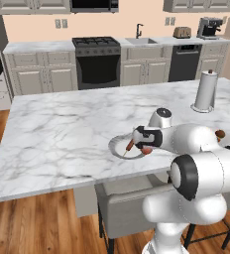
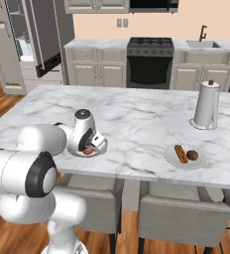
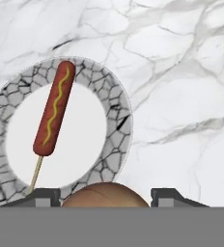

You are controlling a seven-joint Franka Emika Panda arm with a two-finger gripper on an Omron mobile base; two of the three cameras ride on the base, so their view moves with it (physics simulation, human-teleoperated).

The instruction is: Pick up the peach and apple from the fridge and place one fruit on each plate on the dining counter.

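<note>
The end effector [image 3: 105,198] is clamped on the peach [image 3: 105,195], over the near plate [image 3: 116,140] on the tabletop [image 1: 62,134]. A corn dog [image 3: 53,116] lies on that plate at ten o'clock from the fruit.

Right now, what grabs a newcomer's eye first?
The white arm's hand hanging over a cracked-pattern plate near the dining counter's front edge, shut on a round peach. A corn dog lies on that plate. Farther right, the second plate holds the dark apple beside a hot dog.
</note>
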